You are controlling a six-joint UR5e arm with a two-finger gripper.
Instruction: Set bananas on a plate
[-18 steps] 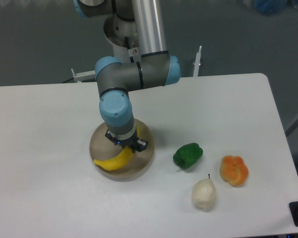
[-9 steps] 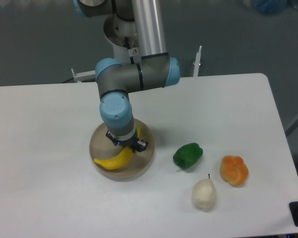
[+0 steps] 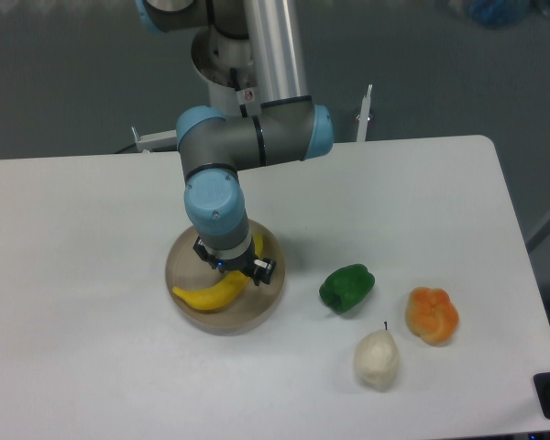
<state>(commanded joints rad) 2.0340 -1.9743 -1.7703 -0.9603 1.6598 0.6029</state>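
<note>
From my seat, very little has shifted over the last second: the gripper (image 3: 236,271) has stayed in place over the plate (image 3: 268,302), and the banana (image 3: 211,294) lies on the plate as before. I read that as the lowering being done. The banana sits across the middle of the plate, curving from the left part of the dish up to the gripper, where a bit of yellow also shows behind the wrist. The plate itself is in the near-left-centre part of the white table (image 3: 92,367), a little toward the front edge.

The jaws sit around the banana's middle and are wide open, though the wrist covers most of them from this angle. My judgement is that lifting away is the next step: straight up so the fruit doesn't roll off the low rim.

Well apart to the right, toward the front right corner, lie a green bell pepper (image 3: 346,287), a lumpy orange fruit (image 3: 432,315) and a white pear-shaped fruit (image 3: 377,358), none of them involved
</note>
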